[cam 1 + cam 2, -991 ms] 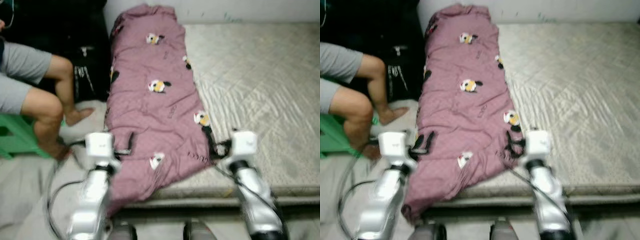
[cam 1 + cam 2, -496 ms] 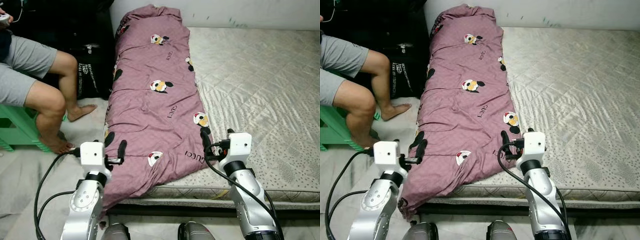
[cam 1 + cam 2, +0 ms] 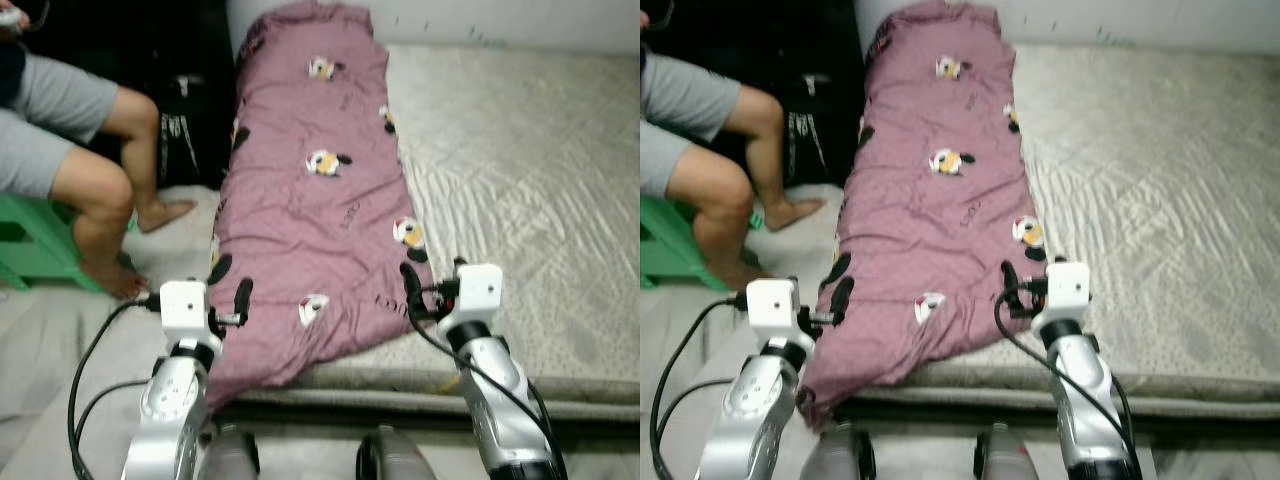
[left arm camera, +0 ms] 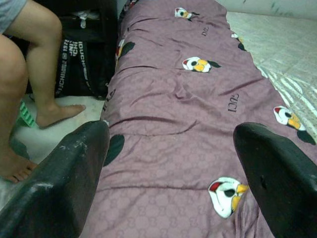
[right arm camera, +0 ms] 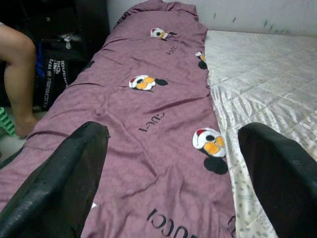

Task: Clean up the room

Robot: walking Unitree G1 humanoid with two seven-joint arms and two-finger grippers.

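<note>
Lying on the bed: quilt (image 3: 315, 190), mauve with cartoon prints, folded lengthwise along the mattress's (image 3: 520, 170) left side, its near end drooping over the bed's foot.
Left hand (image 3: 240, 300): fingers spread, held just above the quilt's near left corner, holding nothing.
Right hand (image 3: 412, 290): fingers spread, at the quilt's near right edge, holding nothing.
Bag (image 3: 190, 130): black, on the floor beside the bed; contents hidden.
Person (image 3: 90, 170): seated on a green stool (image 3: 35, 250), bare feet on the floor.
</note>
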